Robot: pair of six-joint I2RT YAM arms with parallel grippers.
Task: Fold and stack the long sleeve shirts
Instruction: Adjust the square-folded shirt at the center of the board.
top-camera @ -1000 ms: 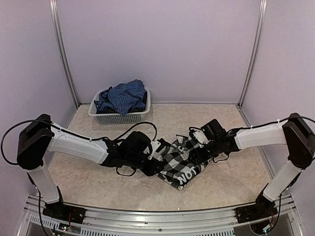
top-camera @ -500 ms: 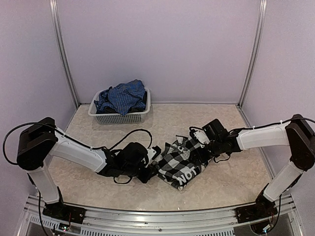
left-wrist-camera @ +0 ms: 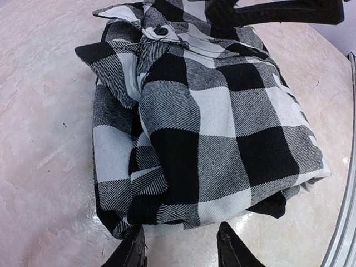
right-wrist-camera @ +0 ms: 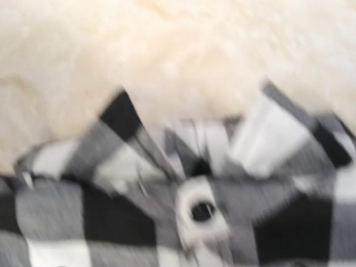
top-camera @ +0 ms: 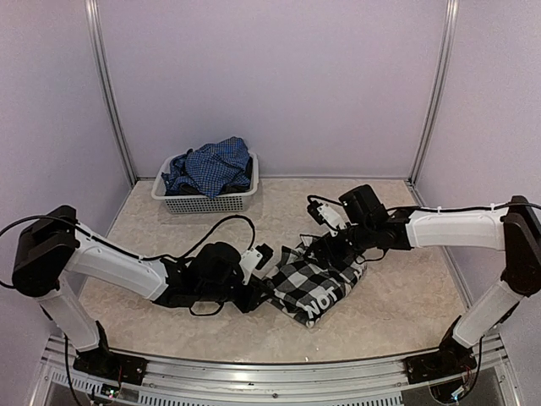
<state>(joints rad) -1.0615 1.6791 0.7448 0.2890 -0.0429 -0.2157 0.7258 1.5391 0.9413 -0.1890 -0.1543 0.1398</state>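
B/w check shirt [top-camera: 314, 283] is seen lying on the table [top-camera: 406, 317] near centre, slightly to the R, folded into a compact bundle. White block letters are shown along its near-R edge in the top view. In the L wrist view the bundle is seen w/ several layers stacked at its near edge, & a dark button [left-wrist-camera: 161, 31] is set on a white strip at the far end.

L gripper [top-camera: 267, 282] is held low at the bundle's L edge. In its wrist view the fingertips [left-wrist-camera: 132, 253] are seen spread apart w/ nothing caught btwn them, the cloth edge lying just ahead of them.

R gripper [top-camera: 328, 250] is placed at the bundle's far edge, by the collar end. Whether it is spread or pressed together cannot be told: its wrist view is blurred & no fingers are shown there, only check cloth, a button & pale table beyond.

Blue fine-check shirt [top-camera: 210, 165] is heaped, unfolded, in the white mesh basket [top-camera: 203, 203] at the far L of the table, well apart from the b/w shirt & both arms
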